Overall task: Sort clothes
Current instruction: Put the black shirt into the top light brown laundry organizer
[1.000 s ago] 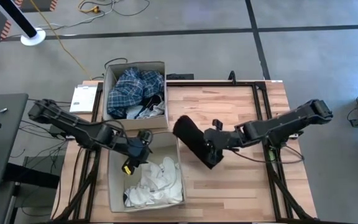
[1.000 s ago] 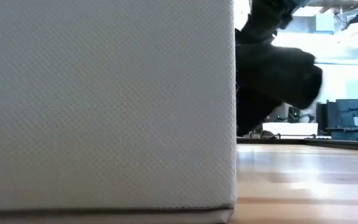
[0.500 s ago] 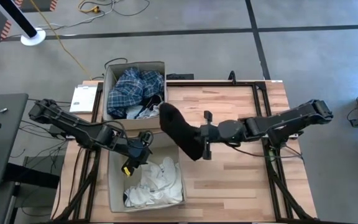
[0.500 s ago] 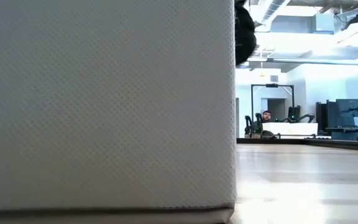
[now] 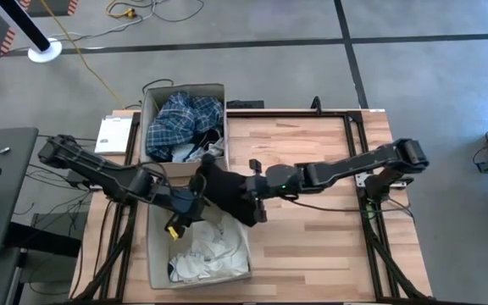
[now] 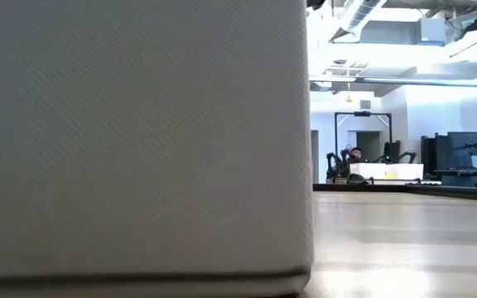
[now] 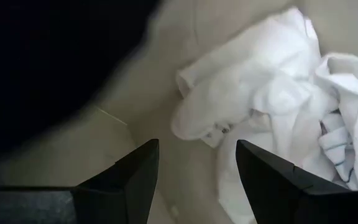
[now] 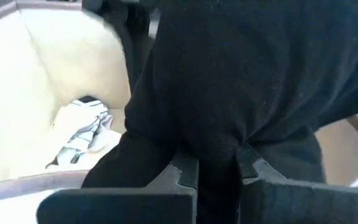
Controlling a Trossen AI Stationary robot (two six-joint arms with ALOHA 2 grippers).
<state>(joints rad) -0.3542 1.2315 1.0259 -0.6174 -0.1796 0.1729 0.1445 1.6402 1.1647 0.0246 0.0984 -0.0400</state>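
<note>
gripping a black garment (image 5: 227, 193), right tool (image 8: 217, 171) over wooden table (image 5: 329, 220); left tool (image 7: 194, 171) half open

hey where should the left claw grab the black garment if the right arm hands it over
Judging from above, take the black garment by its loose edge nearest the left claw, coming from that side. The right claw pinches its opposite end, so the cloth drapes free over the front box.

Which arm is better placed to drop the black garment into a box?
Right: the right gripper is shut on the black garment at the boxes' junction; the left gripper hangs open, empty.
</note>
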